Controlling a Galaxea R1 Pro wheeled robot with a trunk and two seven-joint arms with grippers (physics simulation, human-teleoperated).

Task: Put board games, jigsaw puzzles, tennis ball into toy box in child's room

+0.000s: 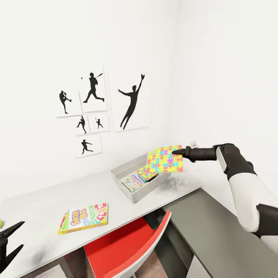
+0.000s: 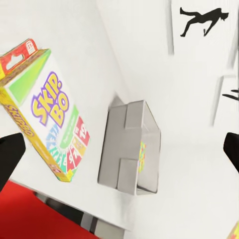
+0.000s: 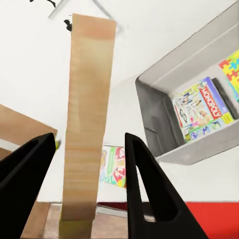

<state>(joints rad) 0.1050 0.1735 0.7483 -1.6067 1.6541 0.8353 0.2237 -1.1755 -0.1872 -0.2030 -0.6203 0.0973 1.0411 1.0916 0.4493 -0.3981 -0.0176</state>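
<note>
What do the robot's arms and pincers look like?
The right arm has smooth white shells with black joints, narrowing to a black wrist and right pincer. The left pincer has two thin, pointed black fingers. No cables or markings show.

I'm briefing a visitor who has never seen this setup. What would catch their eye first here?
Probably the bright jigsaw puzzle, held tilted by the right gripper above the toy box at the table's far end. Next, the colourful SKIP-BO box lying flat near the table's front edge, above the red chair. Black baseball silhouettes stand out on the white wall.
</note>
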